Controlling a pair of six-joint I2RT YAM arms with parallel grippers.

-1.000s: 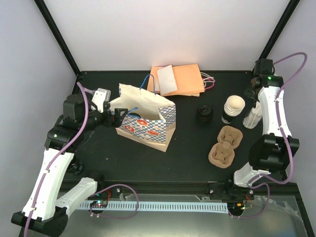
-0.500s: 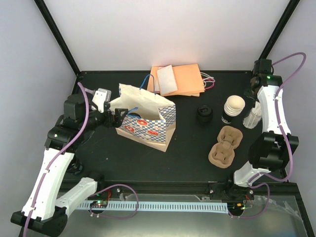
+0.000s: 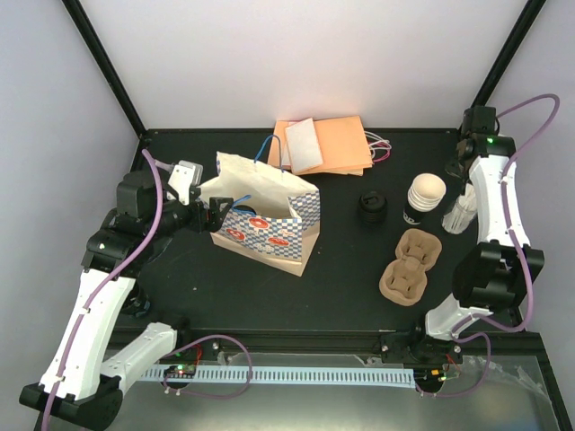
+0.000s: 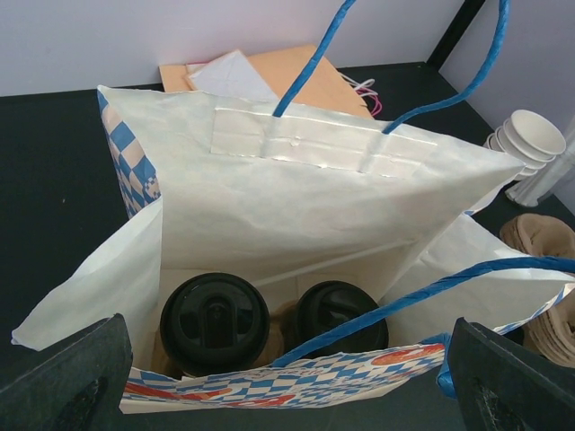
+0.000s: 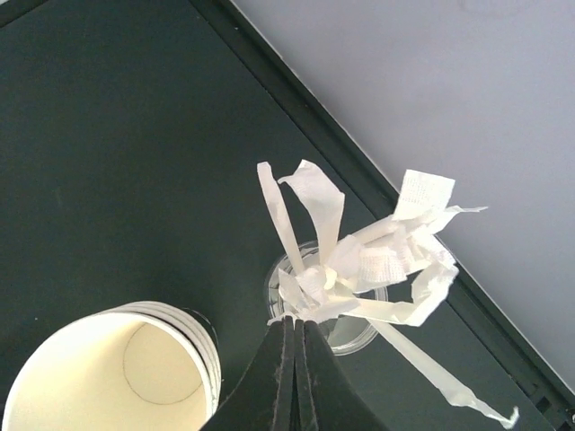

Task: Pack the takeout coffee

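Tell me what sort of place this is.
Probably a robotics test cell staged as a café takeout counter: a framed black table, a paper bag holding lidded cups, plus a cup stack and pulp carrier.

We count one blue-patterned paper bag (image 3: pixel 265 215) left of centre in the top view, and the left wrist view shows two black-lidded cups (image 4: pixel 214 321) inside it. To its right we count one black-lidded item (image 3: pixel 371 208), one stack of cream cups (image 3: pixel 425 197), one brown pulp carrier (image 3: pixel 411 267) and one clear cup (image 5: pixel 355 334). At upper middle lies one pile of orange sheets (image 3: pixel 337 144).
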